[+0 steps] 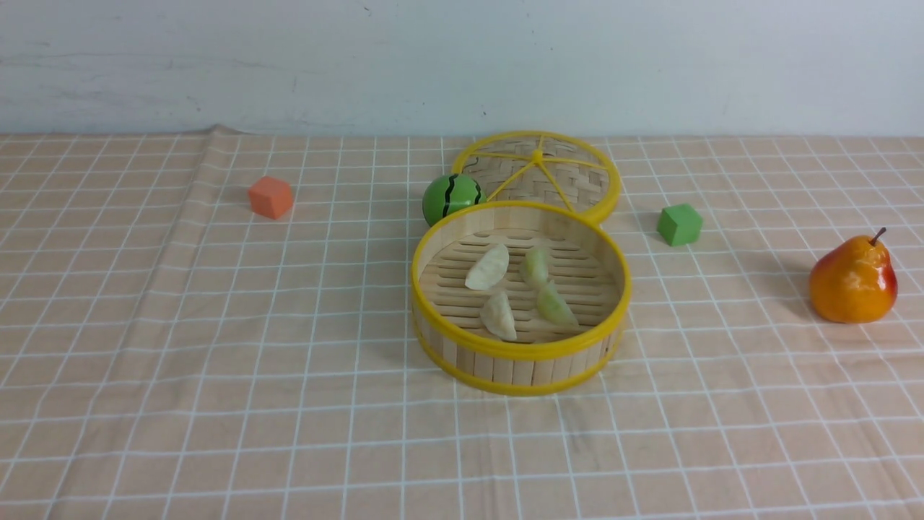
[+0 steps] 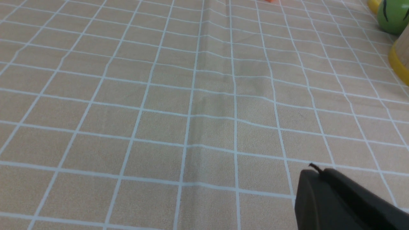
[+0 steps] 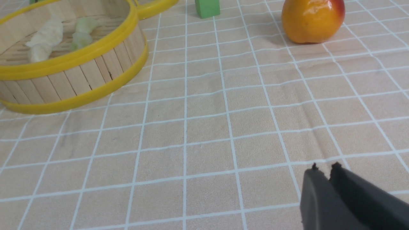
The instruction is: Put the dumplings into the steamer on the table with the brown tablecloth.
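A lid [image 1: 538, 173] and ball [image 1: 452, 197] touched the steamer [image 1: 521, 352] at twelve and eleven o'clock. The left gripper [image 2: 314, 171] was closed and empty; the right gripper [image 3: 324, 167] showed a narrow gap, holding nothing

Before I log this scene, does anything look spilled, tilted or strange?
Nothing spilled: all four dumplings lie inside the steamer. Its lid lies behind it, partly hidden by its rim. The tablecloth is only slightly creased.
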Controlling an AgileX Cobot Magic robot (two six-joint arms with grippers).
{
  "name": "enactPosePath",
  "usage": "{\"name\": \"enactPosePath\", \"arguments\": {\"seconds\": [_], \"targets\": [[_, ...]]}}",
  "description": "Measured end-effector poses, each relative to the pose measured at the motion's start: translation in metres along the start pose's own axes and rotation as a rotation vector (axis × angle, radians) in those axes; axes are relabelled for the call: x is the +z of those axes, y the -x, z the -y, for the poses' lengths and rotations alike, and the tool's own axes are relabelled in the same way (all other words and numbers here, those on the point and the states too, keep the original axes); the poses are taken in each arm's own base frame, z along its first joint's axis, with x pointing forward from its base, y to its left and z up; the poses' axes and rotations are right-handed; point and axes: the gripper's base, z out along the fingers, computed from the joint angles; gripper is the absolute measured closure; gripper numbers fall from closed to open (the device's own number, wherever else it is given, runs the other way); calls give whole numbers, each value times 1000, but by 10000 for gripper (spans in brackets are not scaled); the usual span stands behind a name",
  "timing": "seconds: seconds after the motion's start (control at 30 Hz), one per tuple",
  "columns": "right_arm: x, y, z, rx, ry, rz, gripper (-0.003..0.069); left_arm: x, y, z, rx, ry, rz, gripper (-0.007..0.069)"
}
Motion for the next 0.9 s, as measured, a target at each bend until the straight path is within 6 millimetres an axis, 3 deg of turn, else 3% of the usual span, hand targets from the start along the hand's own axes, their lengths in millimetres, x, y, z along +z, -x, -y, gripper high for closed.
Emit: {"name": "enactPosePath", "arguments": {"seconds": [0.9], "targets": [[0, 0, 0, 0, 0, 0, 558, 0, 0, 0, 0, 0, 0, 637]]}}
